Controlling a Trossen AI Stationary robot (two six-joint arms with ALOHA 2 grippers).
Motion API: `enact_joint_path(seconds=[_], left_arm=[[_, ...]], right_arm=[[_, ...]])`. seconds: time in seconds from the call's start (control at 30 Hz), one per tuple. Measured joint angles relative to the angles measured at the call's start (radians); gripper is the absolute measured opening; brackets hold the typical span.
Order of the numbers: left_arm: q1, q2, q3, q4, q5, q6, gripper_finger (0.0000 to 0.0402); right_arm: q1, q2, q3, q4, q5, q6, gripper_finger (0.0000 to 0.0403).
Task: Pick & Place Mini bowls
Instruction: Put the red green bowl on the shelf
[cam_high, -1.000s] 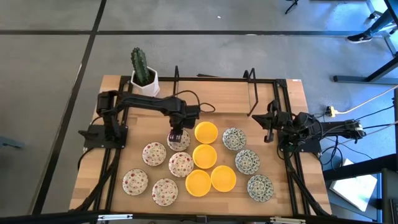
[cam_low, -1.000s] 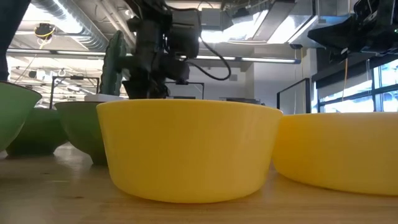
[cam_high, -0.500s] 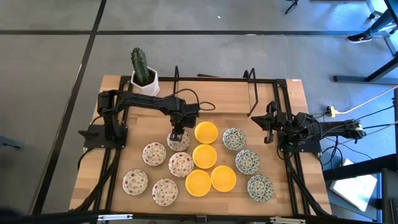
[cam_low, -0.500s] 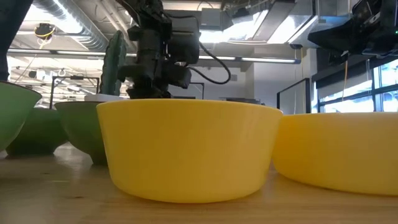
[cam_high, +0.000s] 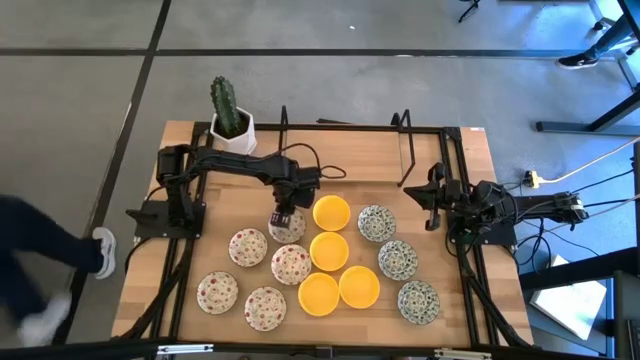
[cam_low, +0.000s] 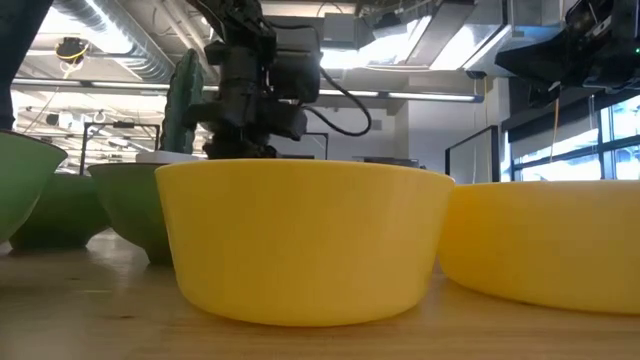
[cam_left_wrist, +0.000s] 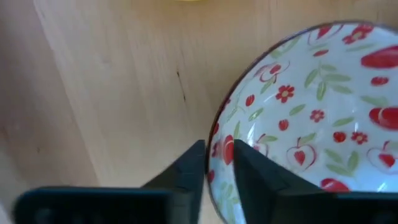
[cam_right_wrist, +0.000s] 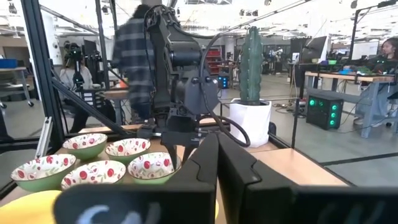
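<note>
Left gripper (cam_left_wrist: 217, 163) pinched the rim of a mini bowl (cam_left_wrist: 311, 118): white, red hearts and flowers, green leaves; lift unclear; right gripper (cam_right_wrist: 217, 155) seemingly closed, empty.

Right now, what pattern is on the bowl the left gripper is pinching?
White with red flowers and green leaves; the bowl held by the left gripper shows best in the left wrist view.
</note>
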Motion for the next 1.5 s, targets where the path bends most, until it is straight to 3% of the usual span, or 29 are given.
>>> enact_joint_path(seconds=[0.07, 0.2, 0.37, 0.43, 0.77, 0.9, 1.07, 1.17, 1.4, 1.5], left_arm=[[0.001, -0.002, 0.001, -0.003, 0.019, 0.002, 0.0019], [0.000, -0.003, 0.024, -0.043, 0.022, 0.018, 0.0012], [0.002, -0.006, 0.137, -0.179, -0.096, 0.035, 0.0006], [0.002, -0.013, 0.202, -0.210, -0.127, 0.036, 0.0005], [0.019, -0.029, 0.631, -0.362, -0.066, 0.055, 0.0004], [0.059, -0.049, 0.777, -0.414, 0.030, 0.100, 0.0004], [0.200, -0.125, 0.778, -0.368, 0.211, 0.118, 0.0004], [0.277, -0.146, 0.742, -0.318, 0.256, 0.106, 0.0004], [0.352, -0.091, 0.708, -0.211, 0.259, 0.133, 0.0004], [0.365, -0.034, 0.731, -0.184, 0.137, 0.106, 0.0004]], right_arm=[[0.000, 0.000, 0.000, 0.000, 0.000, -0.001, 0.0006], [0.000, 0.000, 0.000, -0.001, 0.002, -0.002, 0.0006], [0.000, 0.000, 0.000, -0.004, 0.001, -0.002, 0.0006], [0.000, 0.000, 0.000, -0.004, 0.002, -0.001, 0.0006], [0.000, 0.010, 0.000, -0.011, -0.002, 0.001, 0.0006], [0.000, 0.012, 0.000, -0.012, -0.036, 0.020, 0.0006], [0.000, 0.013, 0.000, -0.012, -0.075, 0.027, 0.0006], [0.000, 0.013, 0.000, -0.027, -0.094, 0.027, 0.0006], [0.000, 0.013, 0.000, -0.102, -0.094, 0.032, 0.0006], [0.000, 0.013, 0.000, -0.116, -0.094, 0.033, 0.0006]])
